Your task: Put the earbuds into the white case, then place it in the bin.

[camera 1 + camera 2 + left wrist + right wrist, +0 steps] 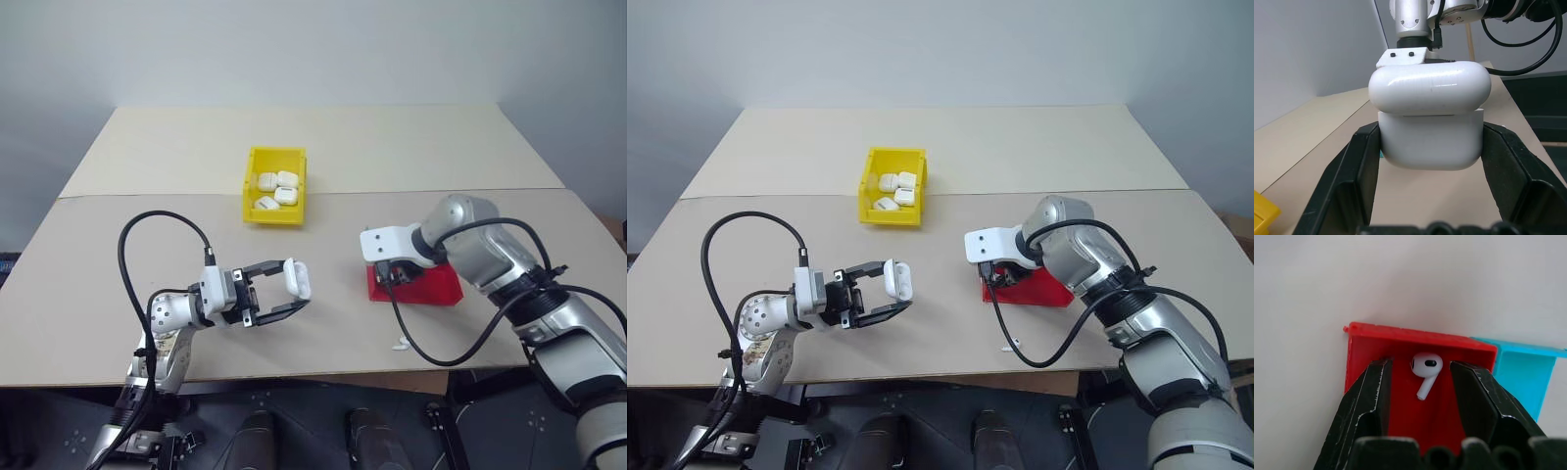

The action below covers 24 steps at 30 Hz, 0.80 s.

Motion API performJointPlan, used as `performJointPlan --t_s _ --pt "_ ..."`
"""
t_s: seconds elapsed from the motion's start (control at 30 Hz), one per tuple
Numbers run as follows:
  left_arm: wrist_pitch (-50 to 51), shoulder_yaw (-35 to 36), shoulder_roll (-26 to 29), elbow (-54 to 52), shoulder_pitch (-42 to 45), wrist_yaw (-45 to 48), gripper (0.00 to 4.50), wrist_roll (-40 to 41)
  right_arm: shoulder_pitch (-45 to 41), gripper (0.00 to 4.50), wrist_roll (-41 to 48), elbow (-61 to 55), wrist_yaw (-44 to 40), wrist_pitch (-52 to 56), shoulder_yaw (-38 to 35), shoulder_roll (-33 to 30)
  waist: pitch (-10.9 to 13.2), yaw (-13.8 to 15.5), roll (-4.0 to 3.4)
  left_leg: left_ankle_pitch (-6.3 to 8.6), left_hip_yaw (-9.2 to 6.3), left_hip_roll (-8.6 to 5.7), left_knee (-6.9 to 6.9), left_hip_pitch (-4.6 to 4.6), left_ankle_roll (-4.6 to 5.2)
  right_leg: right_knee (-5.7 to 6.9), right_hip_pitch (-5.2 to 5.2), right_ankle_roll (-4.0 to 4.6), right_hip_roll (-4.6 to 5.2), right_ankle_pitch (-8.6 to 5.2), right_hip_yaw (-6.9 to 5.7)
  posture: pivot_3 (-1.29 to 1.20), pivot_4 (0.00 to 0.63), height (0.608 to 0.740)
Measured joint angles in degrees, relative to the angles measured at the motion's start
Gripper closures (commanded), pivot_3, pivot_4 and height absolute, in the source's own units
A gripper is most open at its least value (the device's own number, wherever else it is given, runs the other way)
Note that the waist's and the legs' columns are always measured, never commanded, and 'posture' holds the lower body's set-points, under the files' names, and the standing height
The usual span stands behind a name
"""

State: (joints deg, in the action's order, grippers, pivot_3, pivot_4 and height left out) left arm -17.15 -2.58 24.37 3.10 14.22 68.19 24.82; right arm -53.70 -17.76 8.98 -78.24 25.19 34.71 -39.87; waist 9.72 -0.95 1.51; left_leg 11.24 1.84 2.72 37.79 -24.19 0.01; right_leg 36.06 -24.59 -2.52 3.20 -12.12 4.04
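Glossy plastic white case [1430,122], matt table [392,147]

A beige table [147,157] is carrying a yellow bin [274,186] sitting near its middle, toward the far edge. A red tray [416,284] is resting nearer the right edge, and a small white earbud [401,344] is lying by the near edge

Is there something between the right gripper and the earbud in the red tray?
Nothing visible. The right gripper hangs open over the red tray, and the earbud lies bare between its fingers.
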Motion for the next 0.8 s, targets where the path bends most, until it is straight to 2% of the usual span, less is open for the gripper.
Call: performJointPlan --t_s 0.53,0.63,0.8 --pt "0.9 0.0 0.0 -0.2 -0.7 -0.8 1.72 -0.1 0.0 2.2 -1.3 3.7 0.4 -1.4 0.0 1.2 0.0 -0.1 0.0 0.0 0.0 0.0 0.0 0.0 0.0 0.0 0.0 0.0 0.0 0.0 0.0 0.0 0.15 0.74" --pt "0.9 0.0 0.0 -1.0 -1.0 -1.2 1.72 -0.1 0.0 2.77 -1.3 4.1 0.5 -1.6 0.0 1.3 0.0 -0.1 0.0 0.0 0.0 0.0 0.0 0.0 0.0 0.0 0.01 0.0 0.0 0.01 0.0 0.0 0.15 0.74" --pt "1.0 0.0 0.0 -1.1 -1.0 -1.3 1.72 -0.2 0.2 2.77 -1.3 4.1 0.5 -2.5 0.0 1.2 0.0 0.0 0.0 0.0 0.0 0.0 0.0 0.01 0.0 0.01 0.01 0.0 0.0 0.01 0.0 0.0 0.15 0.74"
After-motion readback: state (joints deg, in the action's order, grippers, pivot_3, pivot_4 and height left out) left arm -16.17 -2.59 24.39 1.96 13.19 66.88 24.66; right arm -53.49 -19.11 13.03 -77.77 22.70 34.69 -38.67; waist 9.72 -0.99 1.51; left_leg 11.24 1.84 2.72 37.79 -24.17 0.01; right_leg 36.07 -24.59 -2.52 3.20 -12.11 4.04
